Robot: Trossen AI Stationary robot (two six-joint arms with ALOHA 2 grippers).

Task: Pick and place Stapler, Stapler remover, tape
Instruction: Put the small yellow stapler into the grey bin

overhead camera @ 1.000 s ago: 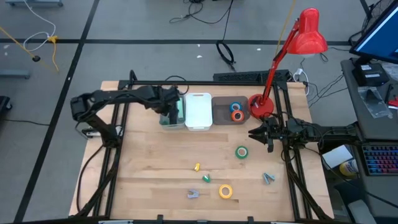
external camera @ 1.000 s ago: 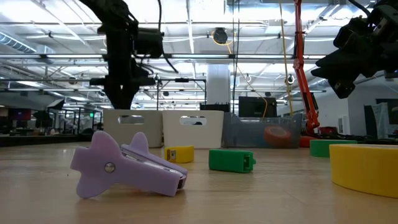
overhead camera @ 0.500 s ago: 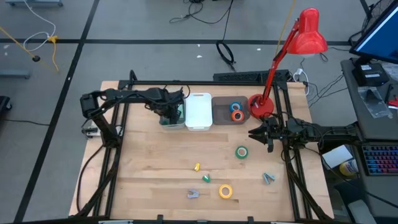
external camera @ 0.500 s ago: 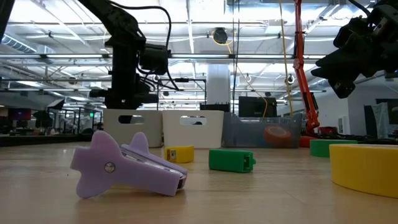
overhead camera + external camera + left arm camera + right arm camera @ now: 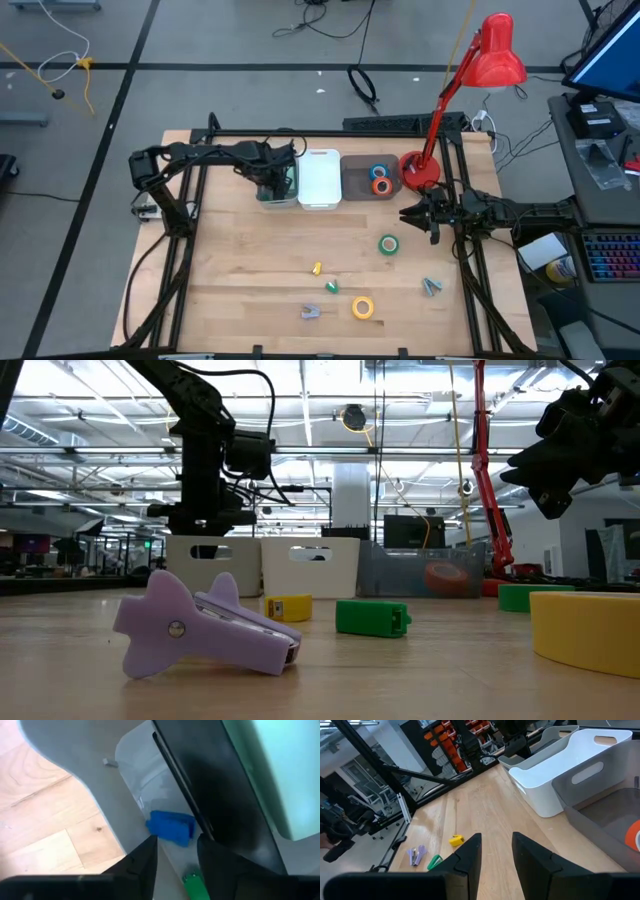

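Pale wood fills the tabletop (image 5: 250, 270), and along its far edge I have three bins in a row: a clear greenish one (image 5: 280, 184), a white one (image 5: 320, 179) and a grey one (image 5: 367, 180). My left claw (image 5: 272, 183) is down inside the greenish bin; through its wrist camera I see the fingers (image 5: 142, 865) parted a little with nothing between them, and a blue stapler (image 5: 171, 827) lying on the bin floor just past the tips, a green piece (image 5: 196, 885) beside it.

The grey bin holds the blue tape roll (image 5: 379, 172) and the orange tape roll (image 5: 381, 186), touching each other. The green tape roll (image 5: 388, 244) lies flat toward the right edge, just near of my right claw (image 5: 408, 216), which hangs above the wood in front of the red lamp's base (image 5: 419, 170). Its fingers (image 5: 467, 857) stand apart by a narrow gap — empty.

Toward the near edge the yellow tape roll (image 5: 362, 308) lies flat, with a purple staple remover (image 5: 310, 312) just left of it. A small yellow block (image 5: 317, 268) and a small green block (image 5: 331, 287) sit between these and the middle of the tabletop. A grey staple remover (image 5: 431, 287) lies near the right edge, well apart from the purple one.
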